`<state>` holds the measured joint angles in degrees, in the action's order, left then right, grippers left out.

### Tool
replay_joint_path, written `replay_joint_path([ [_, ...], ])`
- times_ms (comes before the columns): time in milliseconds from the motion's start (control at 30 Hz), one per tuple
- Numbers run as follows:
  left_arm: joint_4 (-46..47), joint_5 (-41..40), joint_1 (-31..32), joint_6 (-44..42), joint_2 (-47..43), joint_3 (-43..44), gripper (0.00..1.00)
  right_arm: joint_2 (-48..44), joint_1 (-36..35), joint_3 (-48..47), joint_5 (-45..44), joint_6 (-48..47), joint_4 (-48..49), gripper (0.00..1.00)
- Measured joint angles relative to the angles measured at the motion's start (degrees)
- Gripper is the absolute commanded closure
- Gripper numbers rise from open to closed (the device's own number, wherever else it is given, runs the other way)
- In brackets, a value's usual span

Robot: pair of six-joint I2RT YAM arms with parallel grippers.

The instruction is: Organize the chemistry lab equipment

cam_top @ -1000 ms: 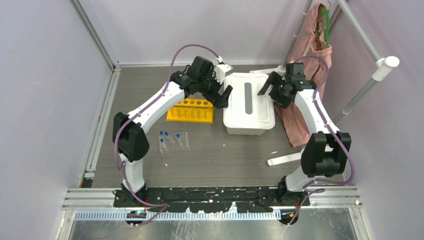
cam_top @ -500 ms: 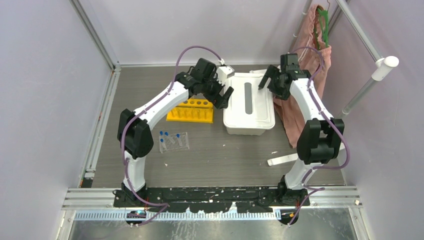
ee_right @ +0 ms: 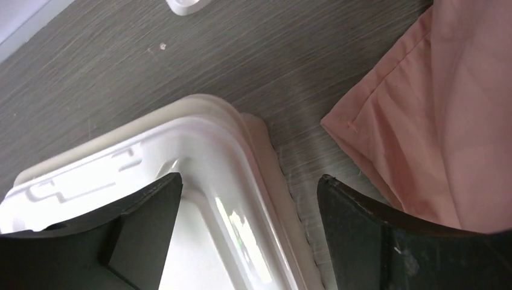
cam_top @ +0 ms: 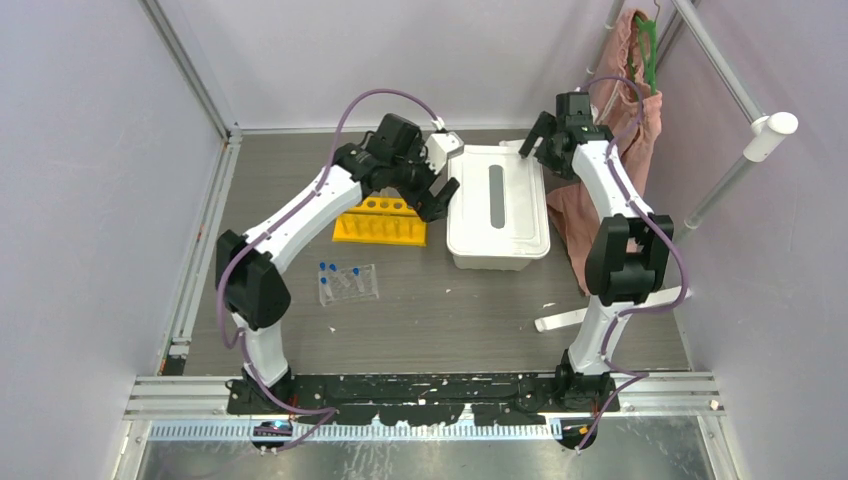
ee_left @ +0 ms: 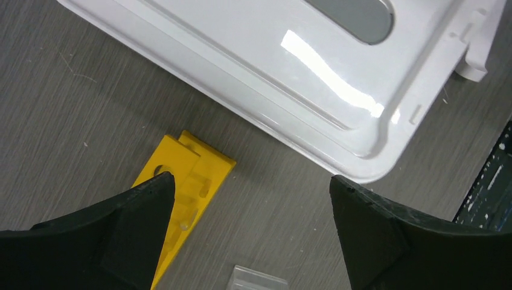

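A yellow rack (cam_top: 380, 222) stands left of a closed white lidded box (cam_top: 497, 205). A clear tray (cam_top: 348, 283) with small blue-capped vials (cam_top: 330, 269) lies nearer the arms. My left gripper (cam_top: 440, 197) is open and empty, hovering between the rack and the box's left edge. The left wrist view shows it (ee_left: 249, 181) above bare table, with the rack's end (ee_left: 187, 175), the box lid (ee_left: 272, 66) and a tray corner (ee_left: 256, 279). My right gripper (cam_top: 535, 140) is open and empty over the box's far right corner (ee_right: 199, 151). Beakers, bottle and cup are out of view.
A pink cloth (cam_top: 600, 200) hangs and lies right of the box, close to my right gripper (ee_right: 249, 179) in its wrist view (ee_right: 435, 121). A white pole stand (cam_top: 740, 170) leans at right, its foot (cam_top: 565, 318) on the table. Walls enclose the table.
My right gripper has moved back from the box's right side to its far right corner. My left gripper has shifted slightly left, away from the box's edge. Both stay open.
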<state>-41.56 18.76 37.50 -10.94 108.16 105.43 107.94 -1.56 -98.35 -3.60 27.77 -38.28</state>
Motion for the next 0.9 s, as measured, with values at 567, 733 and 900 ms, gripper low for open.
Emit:
replay_joint_path([
  [567,-7.54,8.26,2.05,-9.68,-8.09,-12.37,0.0,6.43,-2.27,-5.62,-6.01,2.08,1.33,0.12],
  [733,-7.15,7.52,2.4,-9.33,-8.11,-11.85,0.0,4.66,-3.19,-2.78,-7.19,1.9,3.39,0.13],
  [900,-6.49,5.16,2.4,-7.98,-7.98,-8.76,0.0,2.16,-4.26,1.18,-8.85,2.25,5.66,0.12],
])
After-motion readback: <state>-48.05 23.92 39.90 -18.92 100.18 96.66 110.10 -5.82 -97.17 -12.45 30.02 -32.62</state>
